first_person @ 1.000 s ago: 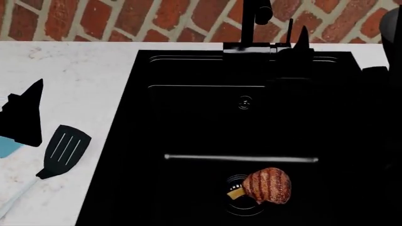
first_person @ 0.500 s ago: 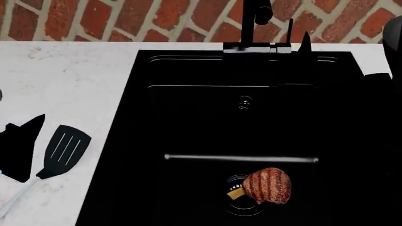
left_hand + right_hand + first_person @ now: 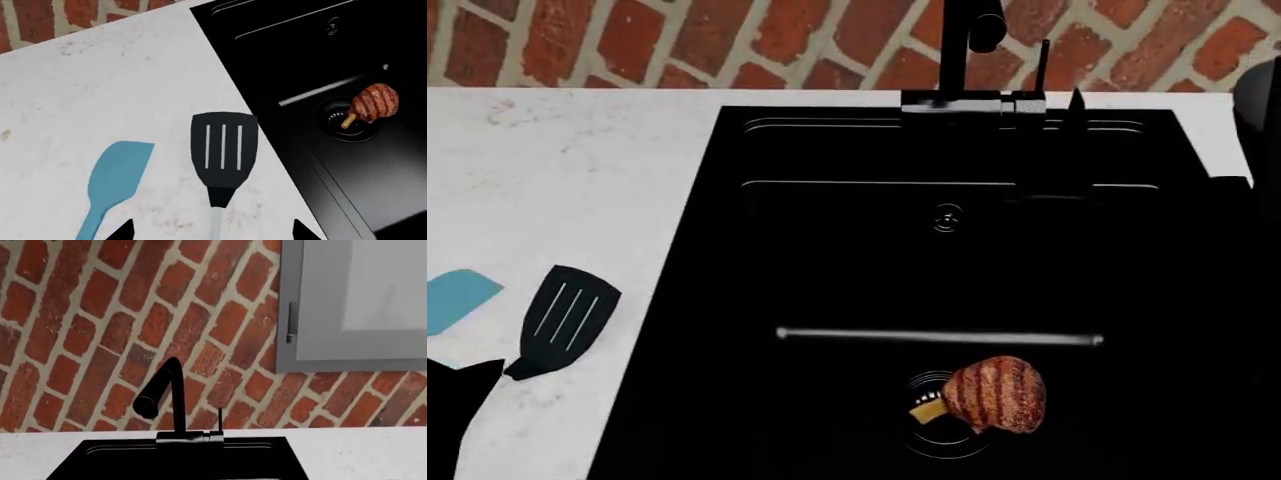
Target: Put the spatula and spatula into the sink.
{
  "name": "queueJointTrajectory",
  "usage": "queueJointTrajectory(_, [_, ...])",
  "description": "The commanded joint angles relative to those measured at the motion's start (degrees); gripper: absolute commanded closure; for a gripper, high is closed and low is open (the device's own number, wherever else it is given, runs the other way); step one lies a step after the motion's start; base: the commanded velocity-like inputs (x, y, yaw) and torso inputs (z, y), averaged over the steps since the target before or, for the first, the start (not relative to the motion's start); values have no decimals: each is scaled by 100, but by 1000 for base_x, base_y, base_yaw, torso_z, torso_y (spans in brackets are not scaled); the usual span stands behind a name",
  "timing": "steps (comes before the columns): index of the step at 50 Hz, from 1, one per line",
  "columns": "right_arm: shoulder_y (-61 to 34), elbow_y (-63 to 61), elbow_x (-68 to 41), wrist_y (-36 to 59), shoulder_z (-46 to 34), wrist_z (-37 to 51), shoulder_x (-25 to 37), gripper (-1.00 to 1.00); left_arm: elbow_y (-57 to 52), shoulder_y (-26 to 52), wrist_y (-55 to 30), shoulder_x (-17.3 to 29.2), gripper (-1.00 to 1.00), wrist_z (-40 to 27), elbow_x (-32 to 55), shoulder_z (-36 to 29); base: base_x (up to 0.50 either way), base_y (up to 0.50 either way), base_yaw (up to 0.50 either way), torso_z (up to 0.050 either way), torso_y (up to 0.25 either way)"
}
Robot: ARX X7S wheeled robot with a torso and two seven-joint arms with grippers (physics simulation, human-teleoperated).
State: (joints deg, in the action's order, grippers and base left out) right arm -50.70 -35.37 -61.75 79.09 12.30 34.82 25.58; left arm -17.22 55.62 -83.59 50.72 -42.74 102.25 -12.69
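Sink holds only meat on drain; both spatulas lie on counter w/ heads near sink's left edge. L gripper has pulled back toward the robot, fingers apart, uncovering blue spatula beside black spatula. R gripper: can't tell.

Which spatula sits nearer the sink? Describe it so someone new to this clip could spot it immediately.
Start at the big black sink and look to the white counter on its left. The black spatula lies closest to the basin edge. Its slotted head sets it apart from the solid light blue spatula beside it.
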Motion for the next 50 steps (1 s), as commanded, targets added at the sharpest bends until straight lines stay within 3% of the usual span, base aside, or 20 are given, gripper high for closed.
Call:
queueJointTrajectory(1, [57, 96, 104, -137, 79, -124, -62, -100, 48, -744, 458, 35, -100, 530, -177, 339, 0, 0, 0, 0, 0])
queueJointTrajectory(22, [282, 323, 415, -584, -219, -327, -10, -100, 451, -689, 203, -19, -100, 241, -169, -345, 0, 0, 0, 0, 0])
queueJointTrajectory(44, [375, 256, 280, -558, -125, -195, 76, -100, 597, -1479, 266, 182, -100, 233, -147, -699, 0, 0, 0, 0, 0])
queueJointTrajectory(45, [377, 254, 276, -558, -120, -188, 82, -100, 561, -1484, 280, 184, 100, 250, -203, -698, 0, 0, 0, 0, 0])
queueJointTrajectory(50, [416, 257, 260, -590, -103, -182, 83, -100, 407, -1266, 178, 143, 100, 320, -227, -779, 0, 0, 1, -3, 0])
